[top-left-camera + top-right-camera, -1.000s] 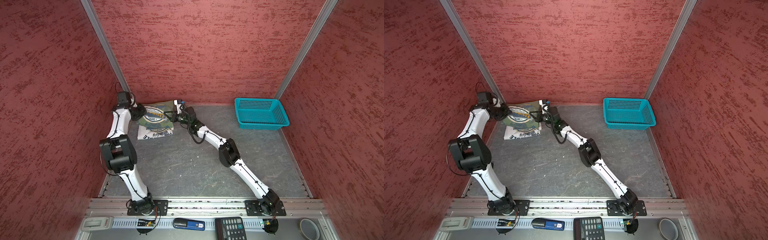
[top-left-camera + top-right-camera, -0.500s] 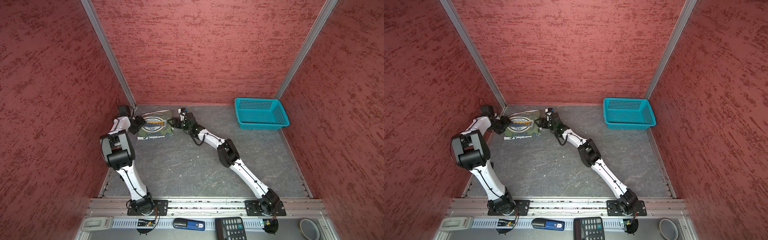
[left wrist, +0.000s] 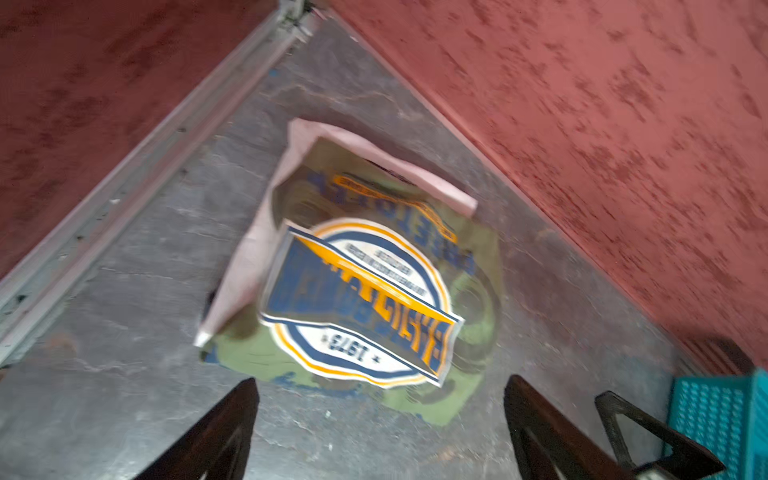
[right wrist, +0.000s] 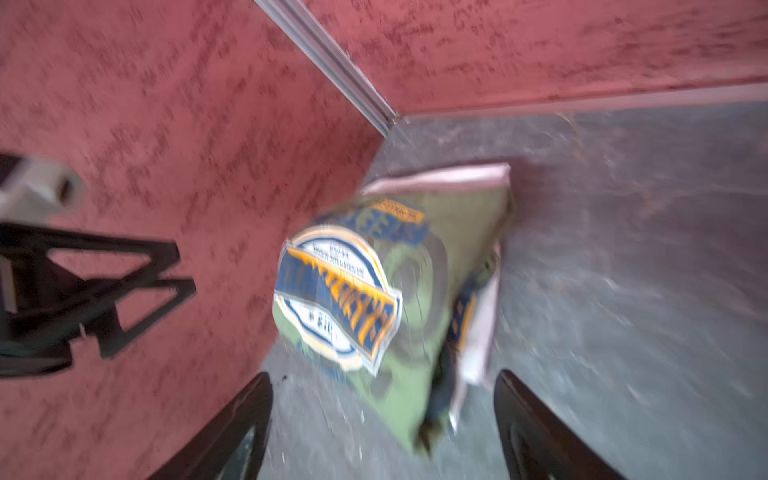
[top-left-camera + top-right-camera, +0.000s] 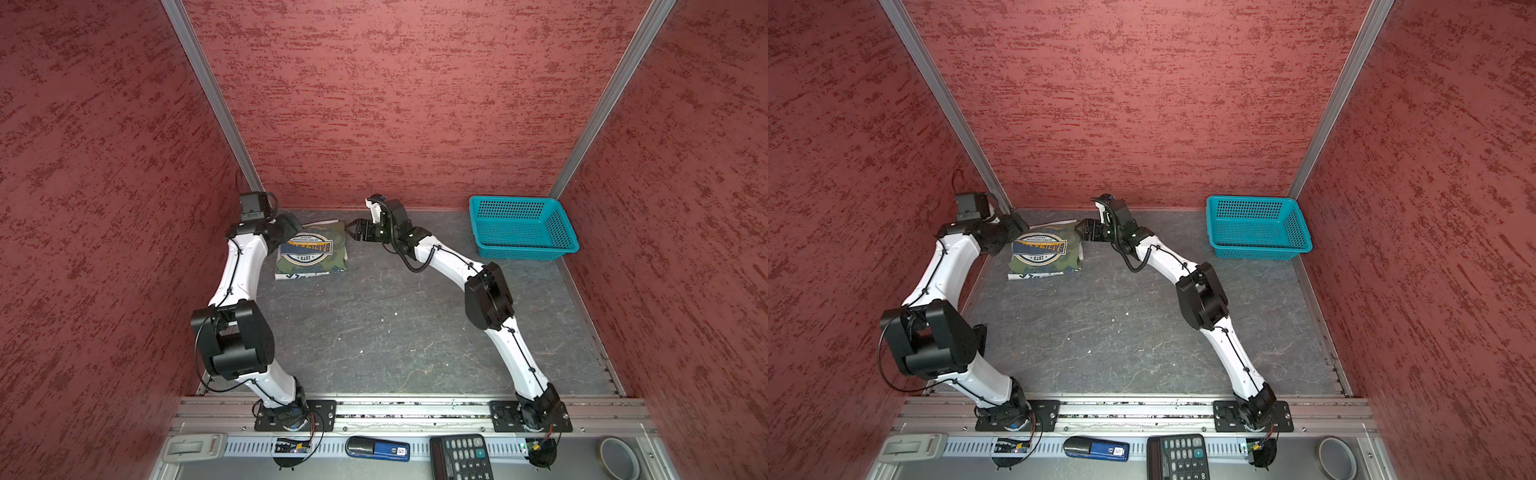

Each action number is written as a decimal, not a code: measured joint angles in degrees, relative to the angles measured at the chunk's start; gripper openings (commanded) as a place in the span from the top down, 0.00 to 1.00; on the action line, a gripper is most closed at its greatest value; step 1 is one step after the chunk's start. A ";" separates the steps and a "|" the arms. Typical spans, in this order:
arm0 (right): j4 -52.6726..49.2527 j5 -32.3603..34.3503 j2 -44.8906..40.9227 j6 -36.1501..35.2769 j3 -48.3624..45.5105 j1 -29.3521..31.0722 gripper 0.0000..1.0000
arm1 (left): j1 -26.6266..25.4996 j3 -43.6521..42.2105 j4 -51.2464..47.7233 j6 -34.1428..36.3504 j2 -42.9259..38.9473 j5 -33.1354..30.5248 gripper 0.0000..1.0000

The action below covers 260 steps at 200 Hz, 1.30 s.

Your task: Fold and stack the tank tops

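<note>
From my console I saw the olive green tank top (image 5: pixel 309 249) lying folded on top of the white tank top (image 5: pixel 300 274), the pair making one stack at the far left corner of the desk (image 5: pixel 395 328), close to the back wall (image 5: pixel 395 124) and the left wall (image 5: pixel 104 208). The olive piece lay with its blue-and-yellow badge print (image 5: pixel 1039 252) facing up, and only a pale strip of the white one, with dark lettering, showed along the near edge; in the left wrist view more white cloth stuck out past the olive on the side toward the corner. The left hand (image 3: pixel 380 434) was spread wide, its dark fingers (image 3: pixel 224 428) well apart and gripping nothing, poised at the stack's left side; whether it brushed the cloth I could not tell. The right hand (image 5: pixel 353 231) was likewise spread and held nothing, just beside the stack's far right corner with its jaws pointing at it, and there too I could not tell touching from a small gap. Both wrist views were blurred, so the finer folds were lost to me. The teal basket (image 5: pixel 521 249) stood at the far right corner of the desk, well apart from the stack and from both hands
</note>
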 measured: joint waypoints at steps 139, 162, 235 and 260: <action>22.32 50.51 -69.09 -31.19 -91.56 -16.59 0.01 | -10.73 -53.72 41.83 12.11 -27.85 -23.12 0.00; 29.51 52.68 -63.04 -33.31 -96.21 -21.51 0.02 | -7.32 -56.63 49.86 13.49 -21.79 -21.33 0.01; 59.36 40.06 -54.88 -36.46 -103.78 -31.71 0.01 | -5.62 -65.44 81.55 20.17 -11.13 -5.97 0.00; 68.19 33.38 -50.03 -34.34 -104.89 -36.85 0.01 | -5.57 -64.85 85.31 21.55 -5.86 -2.38 0.01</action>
